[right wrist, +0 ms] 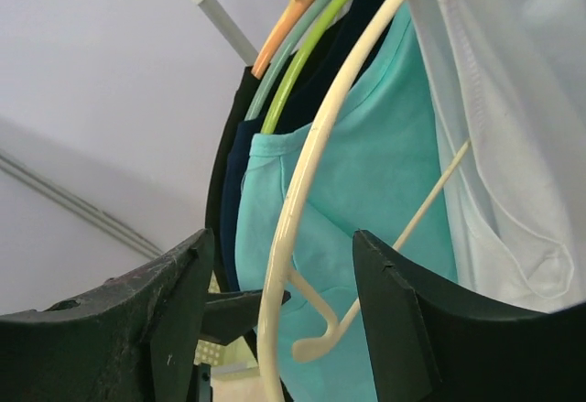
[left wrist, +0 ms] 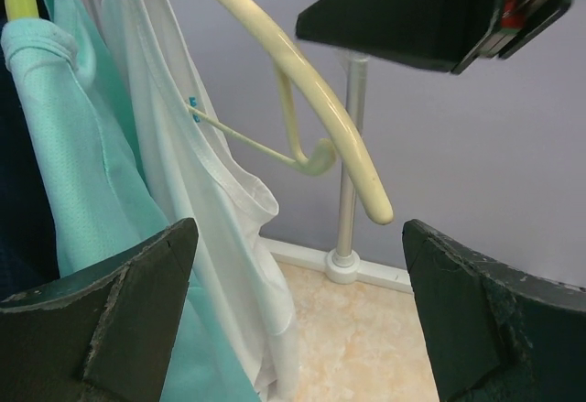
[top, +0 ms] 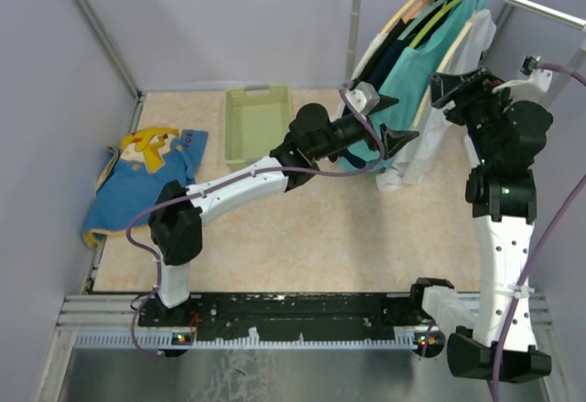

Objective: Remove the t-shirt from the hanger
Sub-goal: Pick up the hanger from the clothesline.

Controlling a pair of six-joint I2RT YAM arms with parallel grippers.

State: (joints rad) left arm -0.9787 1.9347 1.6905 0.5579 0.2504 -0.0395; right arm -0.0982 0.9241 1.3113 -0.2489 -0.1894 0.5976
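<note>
- T-shirt, white, hangs from the cream hanger by one shoulder only. The hanger's other arm is bare.
- Hanger hooks on the rail. Its bare arm slopes down and away from the hook, and the t-shirt's long axis drops straight down below the hanger.
- Right gripper: partly open and holding nothing. The bare hanger arm passes between its fingers with a gap showing on each side.
- Left gripper: fully spread and empty. It sits below the bare hanger tip, with the t-shirt ahead and to its left.
- Judgement: the right gripper is nearer the hanger and placed to steady it. The left gripper is nearer the t-shirt's body and placed to draw it off the covered arm, toward that arm's tip.
- Teal shirt hangs directly behind the t-shirt, touching it, so a grab could catch both.
- Count on the rail: five hangers (pale yellow, orange, pale green, lime, cream) and five garments (white, black, navy, teal, white).
- Count on the worktop: one green basket and one blue garment, both well left of the hanger.
</note>
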